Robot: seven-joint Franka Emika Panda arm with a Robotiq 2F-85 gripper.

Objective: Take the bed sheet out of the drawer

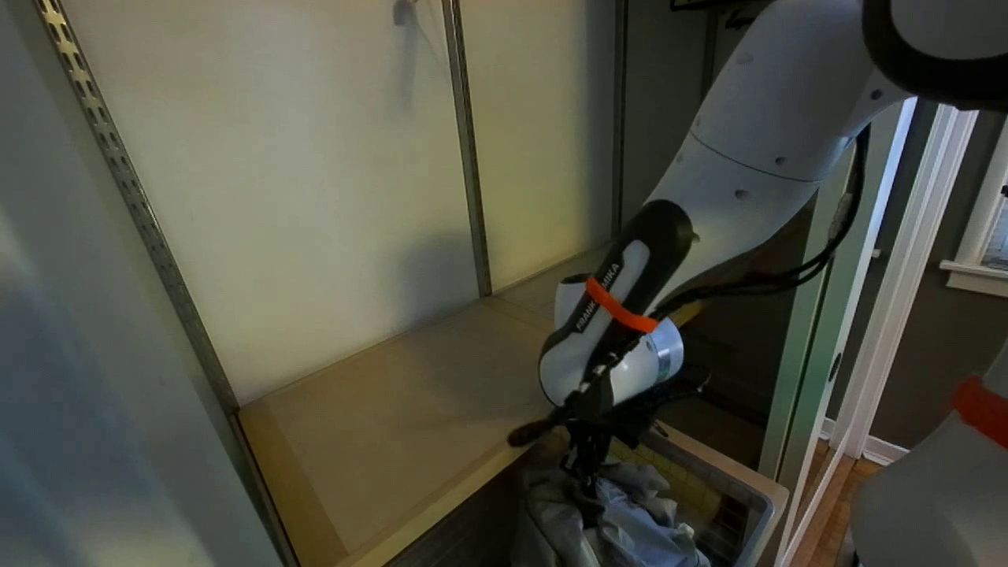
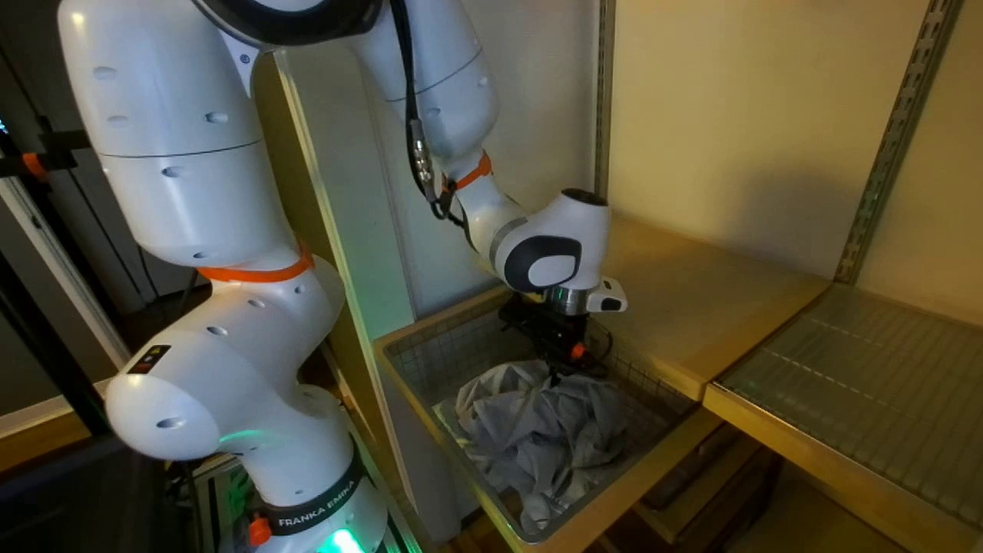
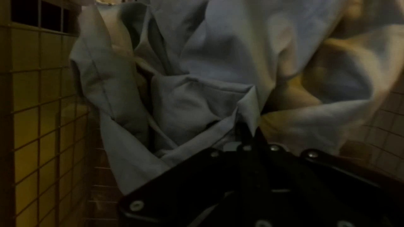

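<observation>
The bed sheet is a crumpled grey cloth, seen in both exterior views (image 1: 630, 524) (image 2: 537, 430) and filling much of the wrist view (image 3: 202, 104). It is bunched up in the drawer, a wire basket with a wooden rim (image 1: 713, 455) (image 2: 637, 488). My gripper (image 1: 587, 480) (image 2: 554, 376) points down at the top of the sheet. In the wrist view, the black fingertips (image 3: 251, 132) are close together with a fold of the sheet pinched between them. Most of the sheet lies below, inside the basket. The fingertips' far side is hidden by cloth.
A wooden shelf (image 1: 394, 394) (image 2: 660, 269) adjoins the drawer at rim height. A see-through ribbed shelf (image 2: 868, 384) lies beyond it. A white wall (image 1: 276, 197) stands behind. A pale green-lit upright edge (image 1: 803, 315) stands beside the drawer. Wire mesh walls (image 3: 34, 126) flank the gripper.
</observation>
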